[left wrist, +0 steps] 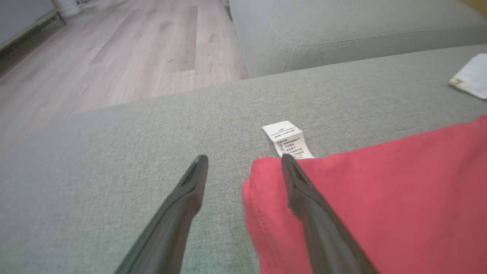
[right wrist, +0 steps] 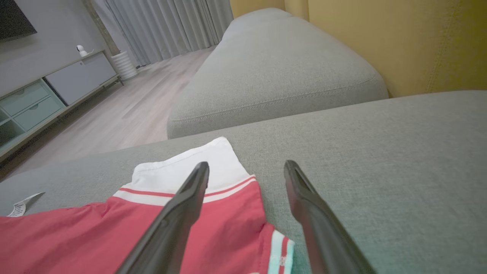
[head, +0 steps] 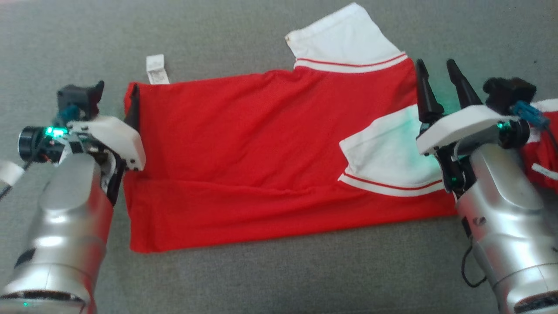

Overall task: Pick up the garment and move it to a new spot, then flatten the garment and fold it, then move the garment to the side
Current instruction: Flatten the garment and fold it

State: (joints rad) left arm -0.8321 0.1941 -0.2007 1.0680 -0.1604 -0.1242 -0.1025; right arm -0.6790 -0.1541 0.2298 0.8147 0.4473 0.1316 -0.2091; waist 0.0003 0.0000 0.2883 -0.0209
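The red garment (head: 261,165) lies spread flat on the grey sofa seat (head: 279,279), folded along its length, with one white sleeve (head: 344,39) pointing away and another (head: 388,152) lying over the red cloth. A white label (head: 157,69) pokes out at its far left corner. The left gripper (left wrist: 243,160) sits at the left edge, jaws apart, one finger above the cloth and one above the cushion. The right gripper (right wrist: 246,165) is at the right end, jaws apart, holding nothing.
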